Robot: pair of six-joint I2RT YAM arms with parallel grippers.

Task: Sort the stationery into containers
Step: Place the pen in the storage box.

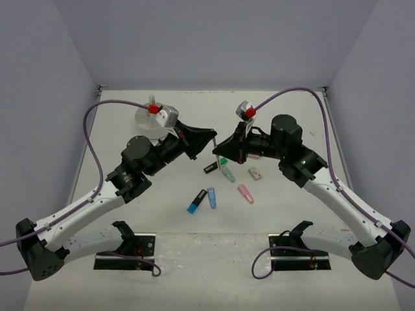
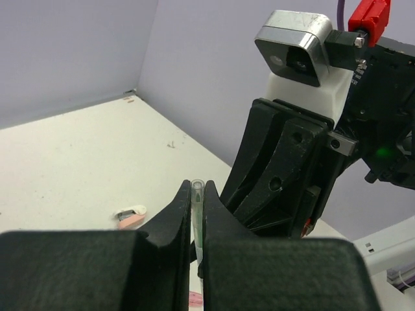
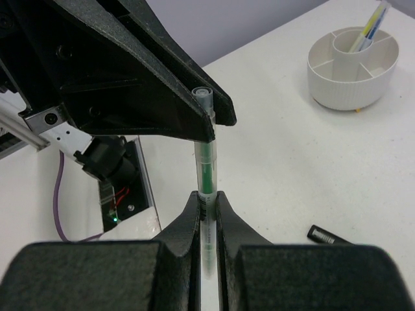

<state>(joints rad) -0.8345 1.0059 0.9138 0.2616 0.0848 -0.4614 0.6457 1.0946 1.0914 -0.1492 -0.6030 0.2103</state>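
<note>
A thin clear pen with green ink (image 3: 205, 162) hangs above the table, gripped at its top end and its middle. My right gripper (image 3: 206, 197) is shut on its barrel. My left gripper (image 2: 197, 188) is shut on the pen (image 2: 196, 214) near its clear end cap. In the top view the two grippers (image 1: 211, 138) (image 1: 219, 148) meet tip to tip over the middle of the table. The white divided tub (image 3: 324, 78) stands at the far left (image 1: 144, 122), with pens (image 3: 369, 26) upright in its centre cup.
Loose stationery lies below the grippers: a black piece (image 1: 209, 168), a green highlighter (image 1: 227, 172), a tan eraser (image 1: 255, 173), a pink highlighter (image 1: 245, 193) and two blue ones (image 1: 193, 205) (image 1: 211, 197). Grey walls enclose the table.
</note>
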